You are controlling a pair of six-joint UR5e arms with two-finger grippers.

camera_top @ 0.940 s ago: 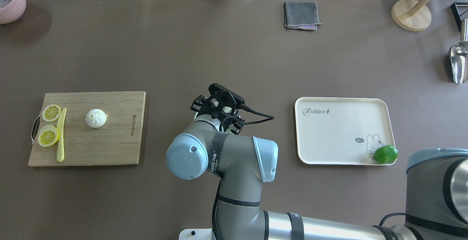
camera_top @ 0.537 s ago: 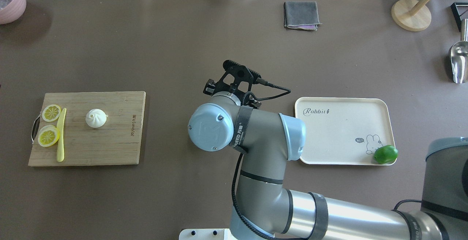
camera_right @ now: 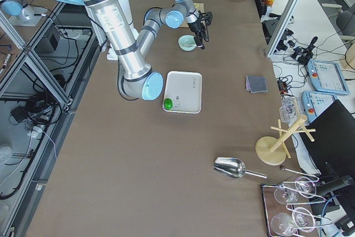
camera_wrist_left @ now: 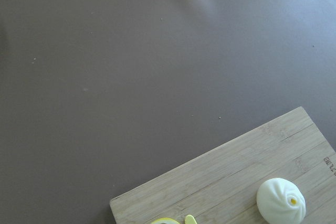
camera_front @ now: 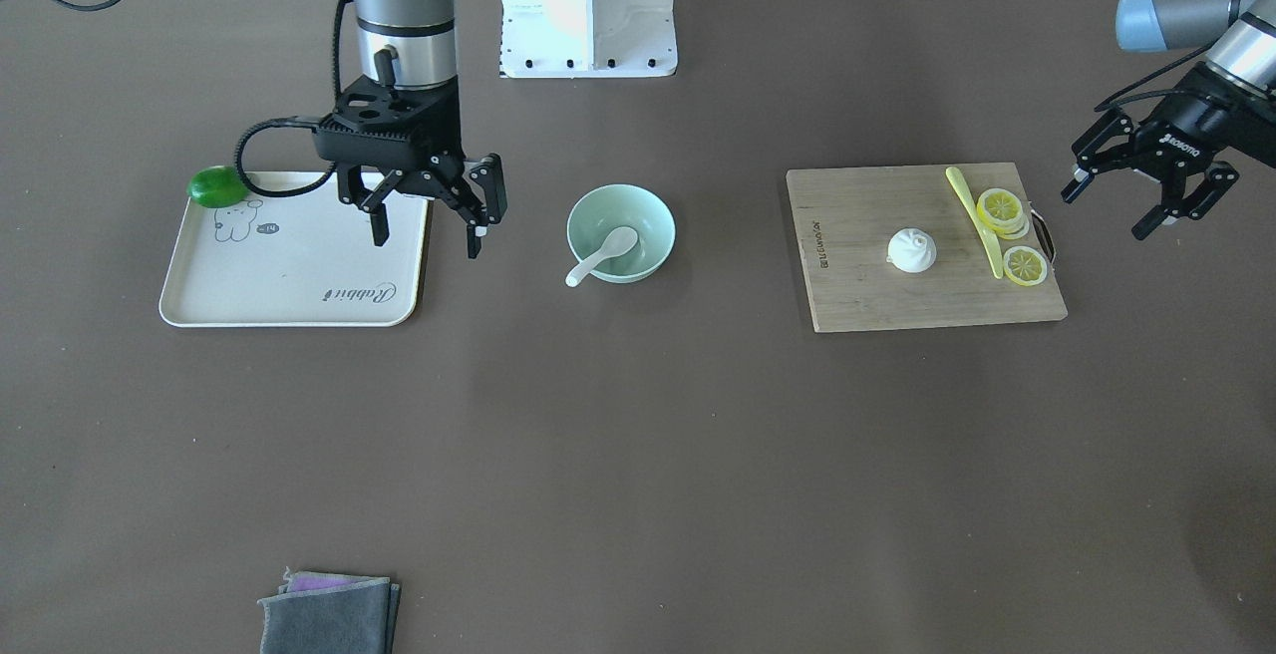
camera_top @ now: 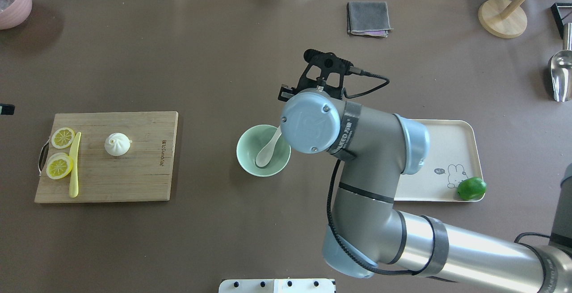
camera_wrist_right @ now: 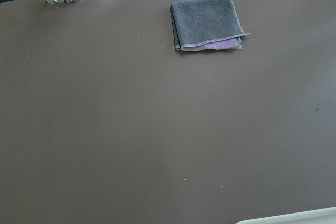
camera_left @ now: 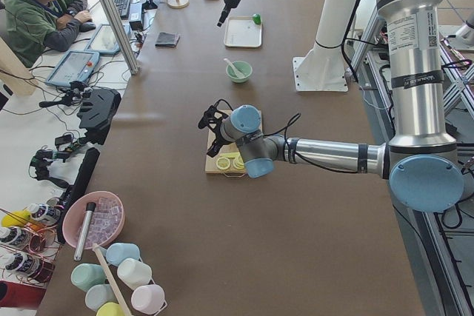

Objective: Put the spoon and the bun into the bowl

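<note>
Beneath own wrist overhead, right pincer point(camera_front: 427, 235) hidden; left pincer point(camera_front: 1107, 210) nearly off-frame.

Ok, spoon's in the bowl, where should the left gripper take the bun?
Probably come straight down and pinch the bun across its round sides, below the pleated top. It sits upright on the cutting board, apart from the knife, so the open left gripper has room.

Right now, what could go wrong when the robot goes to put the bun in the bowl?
1. The spoon rests in the bowl with its handle over the rim; a dropped bun might knock it out.
2. The bun is round, so the open left gripper might make it roll toward the knife.
3. The open right gripper hangs beside the bowl and might get in the way.
</note>
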